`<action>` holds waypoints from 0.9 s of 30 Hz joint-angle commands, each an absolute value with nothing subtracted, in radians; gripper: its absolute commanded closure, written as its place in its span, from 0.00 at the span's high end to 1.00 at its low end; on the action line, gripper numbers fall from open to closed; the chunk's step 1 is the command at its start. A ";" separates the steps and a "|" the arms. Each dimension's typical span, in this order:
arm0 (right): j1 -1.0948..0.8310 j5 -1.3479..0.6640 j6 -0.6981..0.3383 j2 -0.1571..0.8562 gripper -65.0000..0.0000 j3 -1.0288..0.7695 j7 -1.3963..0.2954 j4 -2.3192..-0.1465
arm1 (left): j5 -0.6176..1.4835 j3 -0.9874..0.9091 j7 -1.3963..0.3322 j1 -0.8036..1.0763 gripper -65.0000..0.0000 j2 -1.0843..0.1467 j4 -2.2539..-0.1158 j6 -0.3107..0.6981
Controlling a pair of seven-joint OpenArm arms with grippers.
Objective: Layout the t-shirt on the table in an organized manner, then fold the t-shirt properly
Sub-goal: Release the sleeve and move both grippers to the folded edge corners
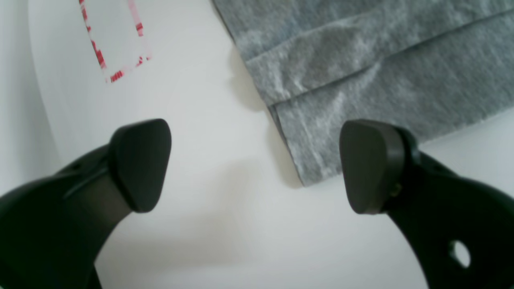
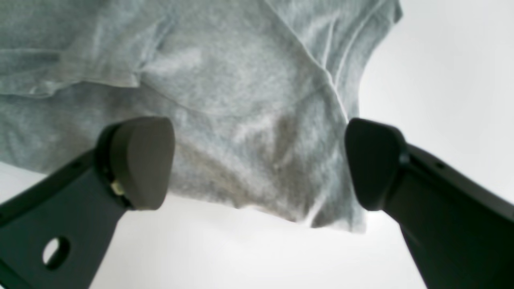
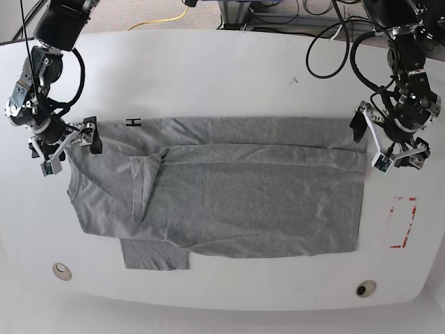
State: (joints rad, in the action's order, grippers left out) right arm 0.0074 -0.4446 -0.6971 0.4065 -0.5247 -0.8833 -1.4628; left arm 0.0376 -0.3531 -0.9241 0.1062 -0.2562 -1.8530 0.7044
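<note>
The grey t-shirt lies spread across the white table, its far strip folded down over the body. One sleeve sticks out at the near edge, and a bit of black lettering shows at the far left. My left gripper hovers open at the shirt's right edge. In the left wrist view the left gripper has a folded corner of the t-shirt by one finger. My right gripper stands open at the left edge. In the right wrist view the right gripper is over the t-shirt with nothing gripped.
A red tape rectangle marks the table right of the shirt, and the red tape rectangle also shows in the left wrist view. Two round grommets sit near the front edge. Cables hang at the back.
</note>
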 commanded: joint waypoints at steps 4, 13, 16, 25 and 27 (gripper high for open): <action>0.022 -0.458 -0.698 0.470 1.00 -0.533 -0.783 -1.357 | 0.042 -0.366 -0.906 0.150 1.00 -0.271 -1.920 0.698; 0.051 -0.458 -0.698 0.512 1.00 -0.533 -0.693 -1.198 | 0.045 -0.403 -0.906 0.166 1.00 -0.269 -1.934 0.698; 0.058 -0.458 -0.698 0.518 1.00 -0.533 -0.674 -1.141 | 0.045 -0.404 -0.906 0.168 1.00 -0.269 -1.934 0.698; 0.056 -0.458 -0.698 0.513 1.00 -0.533 -0.608 -1.075 | 0.045 -0.403 -0.906 0.168 1.00 -0.271 -1.934 0.698; 0.056 -0.458 -0.698 0.512 1.00 -0.533 -0.608 -1.072 | 0.045 -0.400 -0.906 0.168 1.00 -0.272 -1.936 0.698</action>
